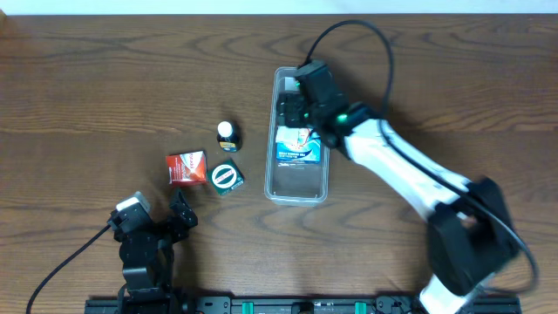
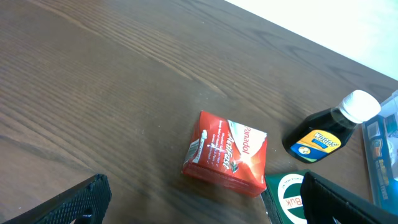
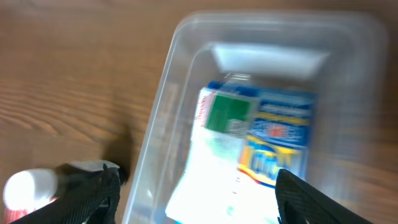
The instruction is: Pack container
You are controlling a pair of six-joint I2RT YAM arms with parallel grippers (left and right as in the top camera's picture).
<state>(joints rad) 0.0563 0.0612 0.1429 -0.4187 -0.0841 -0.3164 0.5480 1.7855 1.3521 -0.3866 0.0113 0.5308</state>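
The clear plastic container lies lengthwise at the table's centre, with a blue and white box inside. The box also shows in the right wrist view, inside the container. My right gripper hovers open and empty over the container's far half; its fingers straddle the box from above. My left gripper is open and empty near the front left. A red box, a green box and a dark bottle with a white cap lie just ahead of it.
The red box, green box and bottle lie on the wood table left of the container. The right arm's white link stretches across the right half. A black cable loops behind the container.
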